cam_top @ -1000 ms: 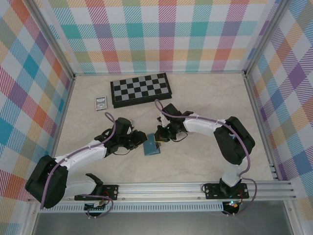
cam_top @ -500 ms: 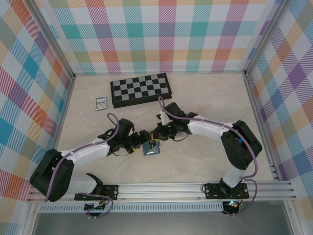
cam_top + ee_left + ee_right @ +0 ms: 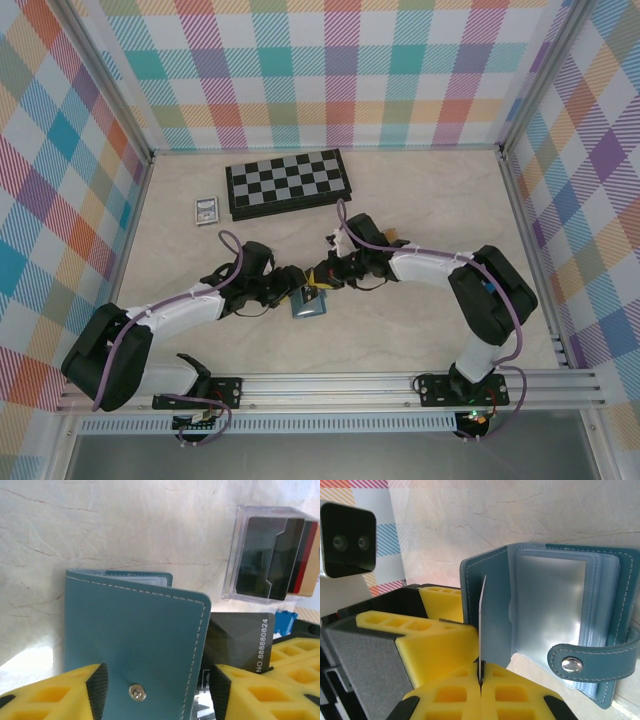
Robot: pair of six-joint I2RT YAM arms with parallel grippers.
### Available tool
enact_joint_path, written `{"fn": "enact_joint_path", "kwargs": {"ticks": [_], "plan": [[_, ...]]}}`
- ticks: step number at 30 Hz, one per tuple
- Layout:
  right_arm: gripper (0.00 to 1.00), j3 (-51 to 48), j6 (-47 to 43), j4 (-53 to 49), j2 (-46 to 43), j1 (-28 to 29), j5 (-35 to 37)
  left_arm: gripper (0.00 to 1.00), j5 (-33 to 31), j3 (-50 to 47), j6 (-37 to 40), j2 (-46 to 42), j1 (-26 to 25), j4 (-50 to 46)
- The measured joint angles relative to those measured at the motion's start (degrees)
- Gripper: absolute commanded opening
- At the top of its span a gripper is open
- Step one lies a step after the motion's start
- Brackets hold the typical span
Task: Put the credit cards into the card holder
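**While the wallet stands open, one card waits at its slots**

Seen from above, one blue wallet (image 3: pixel 308 303) lies on the table (image 3: pixel 430 200) near the middle, between the two arms. The left fingers (image 3: pixel 288 292) reach it from the left and the right fingers (image 3: pixel 322 279) from the far right. At the far side sit one chessboard (image 3: pixel 288 185) and, just left of it, one small silver-framed rectangle (image 3: pixel 206 209).

From the left wrist, the wallet's cover stands raised between the left fingers. They are part open, one on each side of it; whether they press on it I cannot tell. Just right of the cover is one dark card (image 3: pixel 240 640). Farther off stands one clear box (image 3: pixel 231 555) with cards on edge: about four, two dark, one red and one tan, though the dark ones overlap.

From the right wrist, the right fingers are closed tight on the dark card, seen edge-on just left of the wallet's clear sleeves (image 3: pixel 550 605). One snap strap (image 3: pixel 590 660) hangs at the near right.

The step in hand looks like inserting this card. The next move likely calls for lining its edge up with a sleeve mouth and sliding it in while the cover is kept back.
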Motion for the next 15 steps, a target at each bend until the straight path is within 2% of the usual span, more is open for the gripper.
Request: {"fn": "enact_joint_path", "kwargs": {"ticks": [7, 12, 15], "plan": [[0.05, -0.13, 1.29, 1.42, 0.24, -0.66, -1.84, 0.21, 0.02, -0.02, -0.35, -0.15, 0.20, 1.05], [0.05, -0.13, 1.66, 2.12, 0.74, -0.87, -2.97, 0.01, -0.11, -0.02, -0.26, -0.26, 0.26, 1.07], [0.05, -0.13, 1.68, 2.12, 0.74, -0.92, -3.15, 0.00, -0.13, -0.02, -0.07, -0.42, 0.33, 0.96]]}}
